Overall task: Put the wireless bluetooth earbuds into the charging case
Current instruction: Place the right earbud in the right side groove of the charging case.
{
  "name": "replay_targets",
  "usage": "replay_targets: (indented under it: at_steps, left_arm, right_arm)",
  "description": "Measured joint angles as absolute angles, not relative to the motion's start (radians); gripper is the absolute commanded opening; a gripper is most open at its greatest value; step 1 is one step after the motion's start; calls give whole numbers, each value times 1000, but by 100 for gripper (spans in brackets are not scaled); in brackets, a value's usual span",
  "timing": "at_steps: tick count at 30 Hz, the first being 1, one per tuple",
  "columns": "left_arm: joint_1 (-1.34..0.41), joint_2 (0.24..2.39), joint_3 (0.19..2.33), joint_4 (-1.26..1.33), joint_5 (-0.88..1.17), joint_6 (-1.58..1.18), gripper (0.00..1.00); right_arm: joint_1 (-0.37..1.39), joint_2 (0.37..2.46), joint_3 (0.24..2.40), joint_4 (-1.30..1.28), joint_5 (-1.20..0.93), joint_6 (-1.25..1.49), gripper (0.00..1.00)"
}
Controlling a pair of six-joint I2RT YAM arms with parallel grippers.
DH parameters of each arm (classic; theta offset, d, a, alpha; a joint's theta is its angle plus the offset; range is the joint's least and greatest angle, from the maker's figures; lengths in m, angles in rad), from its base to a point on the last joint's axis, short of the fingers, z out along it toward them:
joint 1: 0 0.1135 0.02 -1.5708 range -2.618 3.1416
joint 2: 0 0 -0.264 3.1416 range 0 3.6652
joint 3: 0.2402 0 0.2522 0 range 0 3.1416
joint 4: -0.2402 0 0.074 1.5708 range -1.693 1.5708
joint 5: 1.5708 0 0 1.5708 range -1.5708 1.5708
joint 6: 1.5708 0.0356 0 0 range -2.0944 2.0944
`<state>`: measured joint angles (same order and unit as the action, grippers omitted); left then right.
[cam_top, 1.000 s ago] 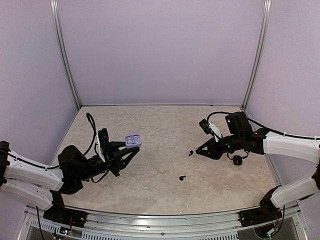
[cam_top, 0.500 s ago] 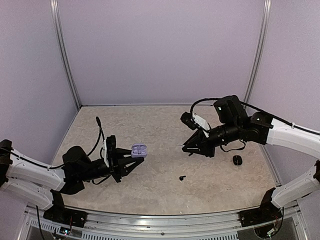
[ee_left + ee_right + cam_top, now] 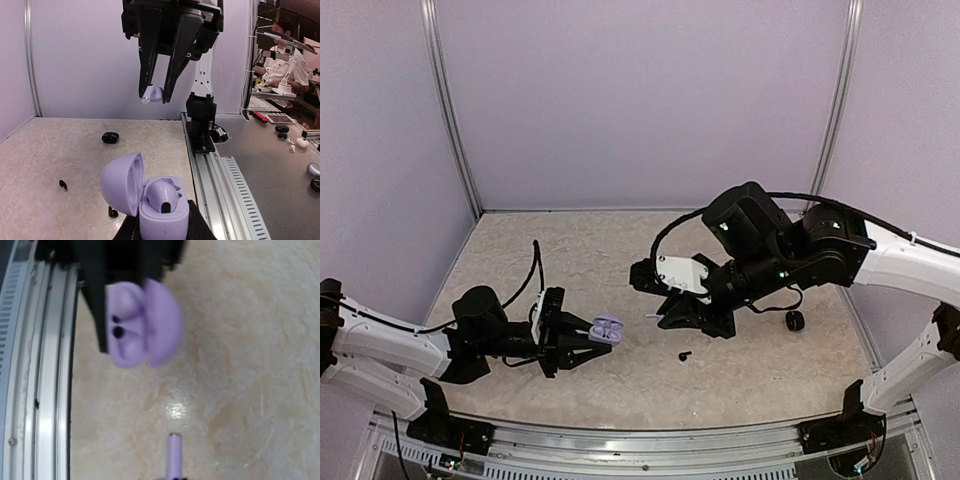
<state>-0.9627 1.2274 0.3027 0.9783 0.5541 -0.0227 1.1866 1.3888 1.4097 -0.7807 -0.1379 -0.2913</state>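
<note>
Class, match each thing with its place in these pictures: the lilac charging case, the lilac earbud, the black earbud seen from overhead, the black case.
Things
1. lilac charging case
2. lilac earbud
3. black earbud seen from overhead
4. black case

Places
A. on the table, near its right edge
B. pinched in the right gripper, off the table
C. held open in the left gripper
D. on the table, about midway along its near side

Pairs: 1-C, 2-B, 3-D, 4-A
</note>
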Motion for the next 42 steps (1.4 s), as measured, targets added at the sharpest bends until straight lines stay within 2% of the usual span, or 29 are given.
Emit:
replay_targets:
  at_steps: [15, 30, 42]
  left_arm:
    - [-959, 1351, 390, 926, 765, -107, 0]
    - [-959, 1466, 463, 881, 848, -156, 0]
    - [-959, 1484, 468, 881, 876, -183, 0]
  right_arm:
    - [1392, 1512, 1515, -917, 67, -350, 5]
    - [1448, 1563, 1531, -945, 245, -352, 5]
    - [1472, 1581, 1520, -947, 292, -369, 5]
